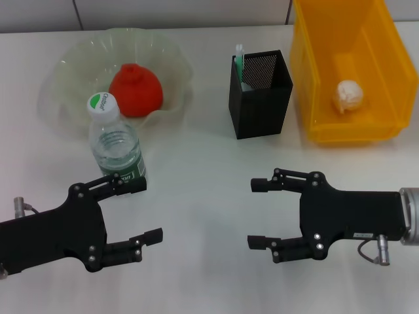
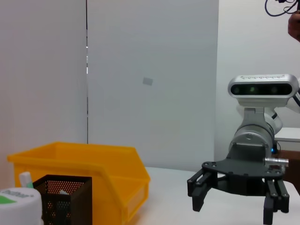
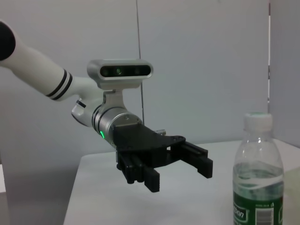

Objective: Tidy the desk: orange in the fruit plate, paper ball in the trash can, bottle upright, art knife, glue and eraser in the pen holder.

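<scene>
Orange (image 1: 135, 89) in fruit plate (image 1: 65, 65). Paper ball (image 1: 348, 95) in trash can (image 1: 314, 78). Bottle (image 1: 116, 144) upright beside plate. Left gripper (image 1: 139, 210) wide open, empty, just by bottle. Right gripper (image 1: 258, 213) open, empty, before pen holder (image 1: 260, 95).

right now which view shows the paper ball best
Head view: the crumpled white paper ball lies fully visible inside the bright yellow rectangular plastic bin. The left wrist view shows only the bin's outside; the right wrist view shows neither.
</scene>
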Tool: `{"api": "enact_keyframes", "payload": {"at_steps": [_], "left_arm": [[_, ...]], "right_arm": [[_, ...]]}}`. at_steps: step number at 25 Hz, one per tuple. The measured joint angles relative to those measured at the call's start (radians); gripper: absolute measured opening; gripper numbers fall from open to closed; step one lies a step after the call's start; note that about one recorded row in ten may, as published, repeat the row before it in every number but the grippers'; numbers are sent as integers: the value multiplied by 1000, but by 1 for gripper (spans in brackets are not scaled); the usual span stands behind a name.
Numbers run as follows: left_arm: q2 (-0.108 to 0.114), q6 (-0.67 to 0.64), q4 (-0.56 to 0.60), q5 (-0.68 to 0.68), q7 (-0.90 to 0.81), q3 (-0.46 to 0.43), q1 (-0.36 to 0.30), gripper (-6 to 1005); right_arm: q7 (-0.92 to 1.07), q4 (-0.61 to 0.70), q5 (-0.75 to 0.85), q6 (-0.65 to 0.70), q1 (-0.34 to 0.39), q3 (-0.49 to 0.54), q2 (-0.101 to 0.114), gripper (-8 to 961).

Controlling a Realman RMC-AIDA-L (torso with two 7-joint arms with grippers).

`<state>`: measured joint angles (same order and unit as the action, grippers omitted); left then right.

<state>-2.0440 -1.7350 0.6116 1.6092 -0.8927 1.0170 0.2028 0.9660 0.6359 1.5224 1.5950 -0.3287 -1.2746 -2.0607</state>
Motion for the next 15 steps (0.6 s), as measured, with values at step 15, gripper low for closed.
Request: {"api": "enact_keyframes", "payload": {"at_steps": [15], "left_arm": [[-1, -2, -1, 0, 0, 8, -2, 800]], "right_arm": [[-38, -14, 1, -54, 0, 2, -21, 842]]}}
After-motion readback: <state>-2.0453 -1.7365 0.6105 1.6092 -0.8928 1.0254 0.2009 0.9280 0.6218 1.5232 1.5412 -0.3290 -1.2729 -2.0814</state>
